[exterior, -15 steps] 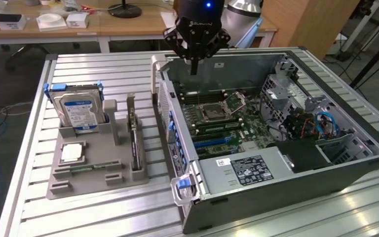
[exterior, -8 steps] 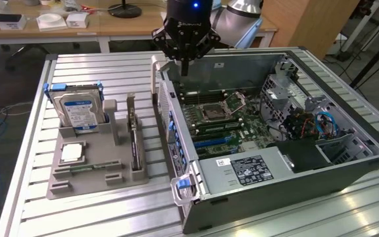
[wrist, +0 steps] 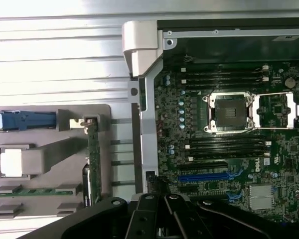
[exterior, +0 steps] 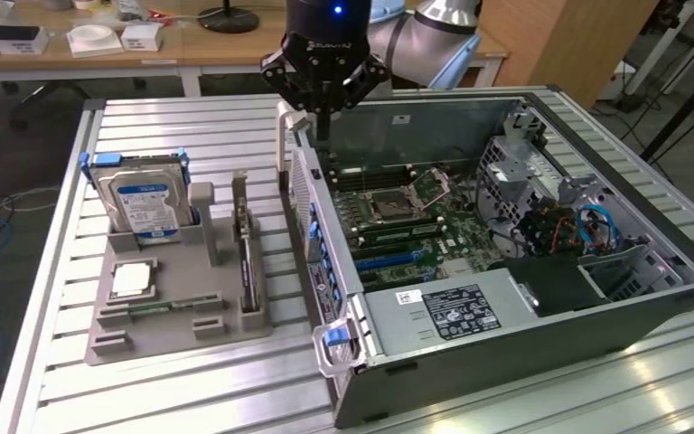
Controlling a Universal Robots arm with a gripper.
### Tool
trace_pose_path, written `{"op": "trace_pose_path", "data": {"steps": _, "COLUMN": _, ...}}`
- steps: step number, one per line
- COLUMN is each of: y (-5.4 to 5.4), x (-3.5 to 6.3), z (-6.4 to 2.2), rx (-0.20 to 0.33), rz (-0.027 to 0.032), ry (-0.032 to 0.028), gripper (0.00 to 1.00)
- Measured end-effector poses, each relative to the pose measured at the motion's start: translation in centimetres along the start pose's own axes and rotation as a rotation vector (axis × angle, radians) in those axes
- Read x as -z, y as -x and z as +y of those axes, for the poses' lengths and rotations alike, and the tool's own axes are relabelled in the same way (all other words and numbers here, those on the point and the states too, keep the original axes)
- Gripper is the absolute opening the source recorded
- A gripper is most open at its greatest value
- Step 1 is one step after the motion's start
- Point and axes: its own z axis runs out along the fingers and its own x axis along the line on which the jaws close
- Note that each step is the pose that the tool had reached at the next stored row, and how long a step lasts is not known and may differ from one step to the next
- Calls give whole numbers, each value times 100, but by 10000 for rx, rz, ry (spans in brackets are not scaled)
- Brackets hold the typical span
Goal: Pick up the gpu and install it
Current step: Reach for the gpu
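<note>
counted: one open computer case, one motherboard with one cpu socket, and one labelled power supply. there was one slatted metal table and one grey holder tray. the tray carried one hard drive, one gpu, one silver processor chip and one green memory stick. one gripper was seen.

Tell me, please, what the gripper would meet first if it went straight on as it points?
Most likely the top edge of the computer case's rear wall, or the motherboard just inside it; depth is unclear. The gripper points straight down there.
</note>
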Motion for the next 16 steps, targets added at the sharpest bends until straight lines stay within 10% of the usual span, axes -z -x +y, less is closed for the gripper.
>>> {"op": "trace_pose_path", "data": {"steps": 16, "y": -347, "x": -6, "z": -26, "rx": -1, "rz": 0, "ry": 0, "gripper": 11}}
